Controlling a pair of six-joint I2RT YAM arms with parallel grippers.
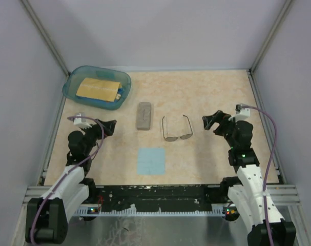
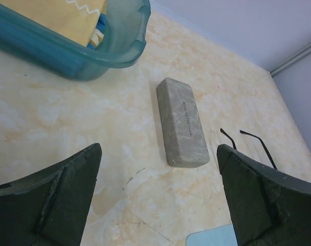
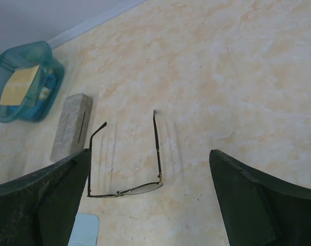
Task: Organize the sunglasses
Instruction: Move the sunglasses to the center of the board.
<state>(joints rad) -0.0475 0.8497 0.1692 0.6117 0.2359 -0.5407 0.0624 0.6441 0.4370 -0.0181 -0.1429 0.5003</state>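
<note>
Left gripper (image 1: pixel 110 127) and right gripper (image 1: pixel 211 122) are gaping wide, holding nothing; the sunglasses (image 1: pixel 176 129) (temples unfolded) are lying between them.

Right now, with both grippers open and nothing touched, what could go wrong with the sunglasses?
1. The sunglasses lie flat with temples unfolded. The wire is thin, so the right gripper could slip off or bend the frame.
2. The grey case lies shut and loose. The left gripper may shove it rather than open it.
3. The blue cloth lies on the near side of the glasses. A low approach could drag it.
</note>
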